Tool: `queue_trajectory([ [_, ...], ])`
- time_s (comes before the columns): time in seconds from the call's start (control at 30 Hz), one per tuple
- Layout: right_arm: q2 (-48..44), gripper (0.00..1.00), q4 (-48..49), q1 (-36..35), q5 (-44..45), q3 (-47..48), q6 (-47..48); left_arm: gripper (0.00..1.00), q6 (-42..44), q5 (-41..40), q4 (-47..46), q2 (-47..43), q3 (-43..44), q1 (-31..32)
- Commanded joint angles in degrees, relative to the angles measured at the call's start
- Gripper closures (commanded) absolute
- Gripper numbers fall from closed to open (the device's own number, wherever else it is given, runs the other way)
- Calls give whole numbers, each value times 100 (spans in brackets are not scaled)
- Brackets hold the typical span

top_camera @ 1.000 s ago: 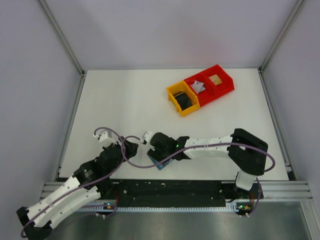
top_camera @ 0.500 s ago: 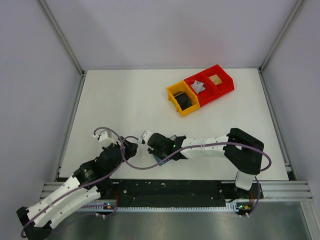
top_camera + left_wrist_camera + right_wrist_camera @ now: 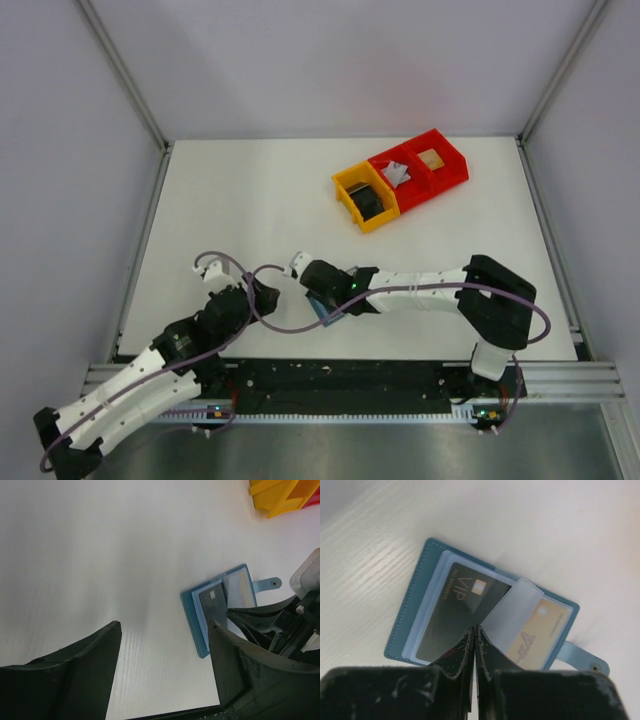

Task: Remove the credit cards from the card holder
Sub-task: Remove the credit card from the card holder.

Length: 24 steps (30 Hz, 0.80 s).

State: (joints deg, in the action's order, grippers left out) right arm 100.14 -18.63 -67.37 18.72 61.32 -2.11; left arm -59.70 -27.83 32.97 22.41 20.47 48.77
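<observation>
The teal-blue card holder lies open on the white table near its front edge. A black credit card marked VIP sits in its left pocket and a tan-yellow one in its right. A pale grey flap stands tilted up between them. My right gripper is shut, tips pressed together over the holder's fold at the flap's corner; whether it pinches the flap I cannot tell. My left gripper is open over bare table, just left of the holder.
A yellow bin and two joined red bins stand at the back right, with small items inside. The right gripper's dark fingers show close beside my left gripper's right finger. Metal frame rails edge the table.
My right gripper has closed from half open to shut over the holder. The left arm has shifted slightly and stays open.
</observation>
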Motion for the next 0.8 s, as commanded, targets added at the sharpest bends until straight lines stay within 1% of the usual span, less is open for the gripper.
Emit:
queue_trajectory([
  [0.0, -398, 100, -149, 321, 484, 82, 35, 26, 248, 164, -379, 131, 98, 1],
  [0.2, -609, 100, -167, 962, 431, -269, -184, 26, 442, 480, -686, 377, 89, -8],
  [0.33, -872, 99, -176, 1331, 211, -498, -439, 26, 573, 779, -1011, 667, 106, 1],
  [0.4, -1013, 90, -176, 1498, 211, -603, -605, 26, 635, 954, -1160, 851, 124, 1],
  [0.47, -1189, 78, -158, 1639, 150, -674, -694, 26, 705, 1173, -1389, 1044, 124, 0],
  [0.5, -1277, 73, -141, 1675, 62, -709, -720, 27, 732, 1297, -1529, 1141, 124, 1],
  [0.53, -1373, 70, -97, 1745, -95, -753, -756, 27, 741, 1394, -1652, 1255, 133, 1],
  [0.63, -1672, 66, 227, 1920, -806, -902, -878, 30, 758, 1693, -2056, 1677, 185, 9],
  [0.73, -1892, 62, 728, 2166, -1851, -1148, -1045, 38, 785, 2009, -2487, 2134, 317, 1],
  [0.77, -1901, 62, 886, 2254, -2411, -1201, -1133, 41, 811, 2106, -2636, 2310, 378, 1],
])
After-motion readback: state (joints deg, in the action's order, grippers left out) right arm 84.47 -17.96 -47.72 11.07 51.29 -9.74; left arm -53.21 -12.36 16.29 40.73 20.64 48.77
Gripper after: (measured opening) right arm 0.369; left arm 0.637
